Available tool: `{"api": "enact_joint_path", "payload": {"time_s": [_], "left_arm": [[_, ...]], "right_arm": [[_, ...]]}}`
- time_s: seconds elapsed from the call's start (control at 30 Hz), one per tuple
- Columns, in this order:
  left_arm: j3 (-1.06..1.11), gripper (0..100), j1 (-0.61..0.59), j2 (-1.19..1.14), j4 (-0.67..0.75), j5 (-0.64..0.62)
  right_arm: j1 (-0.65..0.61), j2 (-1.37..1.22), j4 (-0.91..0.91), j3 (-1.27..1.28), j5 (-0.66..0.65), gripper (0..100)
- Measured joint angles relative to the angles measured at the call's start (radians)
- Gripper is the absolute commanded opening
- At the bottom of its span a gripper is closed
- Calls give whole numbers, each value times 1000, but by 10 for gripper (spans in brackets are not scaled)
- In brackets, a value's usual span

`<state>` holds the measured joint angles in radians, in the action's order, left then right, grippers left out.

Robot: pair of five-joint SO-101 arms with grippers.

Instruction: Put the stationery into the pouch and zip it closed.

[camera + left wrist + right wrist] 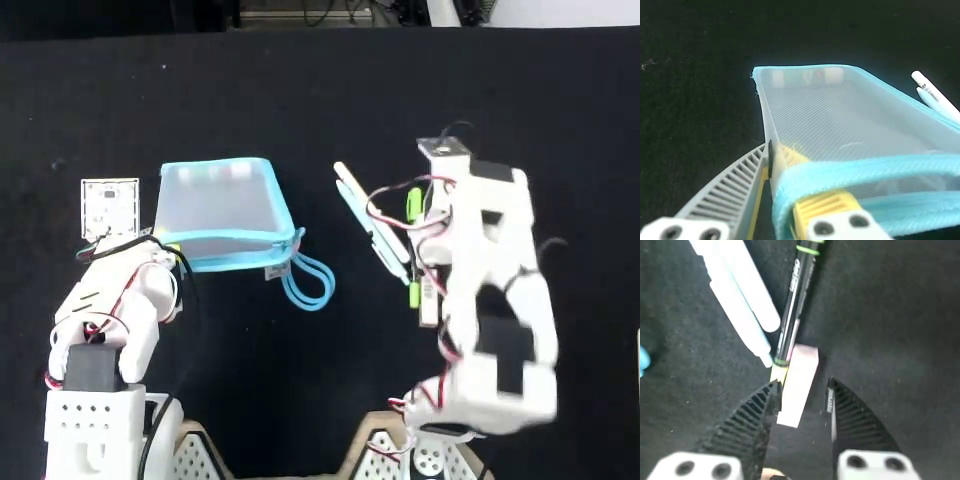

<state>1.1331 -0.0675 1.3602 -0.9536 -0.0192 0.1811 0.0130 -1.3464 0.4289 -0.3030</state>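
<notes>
Mesh pouch (222, 205) pinched at its rim, stationery out on the black bench (300, 100).
High view: white pens (372, 225) and a green pen (413, 205) lie well apart from the pouch. Left wrist view: left tool (776, 156) clamped on the pouch's zip edge. Right wrist view: right tool (802, 390), jaws apart, straddles a pink eraser (799, 380).

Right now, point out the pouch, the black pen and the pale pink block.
pouch (215, 205): high view, middle of its mesh panel.
black pen (795, 305): right wrist view, mid-barrel.
pale pink block (797, 389): right wrist view, centre of its top face.
</notes>
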Motion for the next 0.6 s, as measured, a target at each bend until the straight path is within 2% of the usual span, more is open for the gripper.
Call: {"api": "enact_joint_path", "payload": {"time_s": [0.1, 0.43, 0.5, 0.6], "left_arm": [[0, 30, 0, 0, 0, 0], [0, 30, 0, 0, 0, 0], [0, 30, 0, 0, 0, 0], [0, 30, 0, 0, 0, 0]], "right_arm": [[0, 115, 6, 106, 17, 219], [0, 72, 167, 241, 32, 203], [0, 35, 187, 241, 32, 168], [0, 5, 204, 241, 32, 52]]}}
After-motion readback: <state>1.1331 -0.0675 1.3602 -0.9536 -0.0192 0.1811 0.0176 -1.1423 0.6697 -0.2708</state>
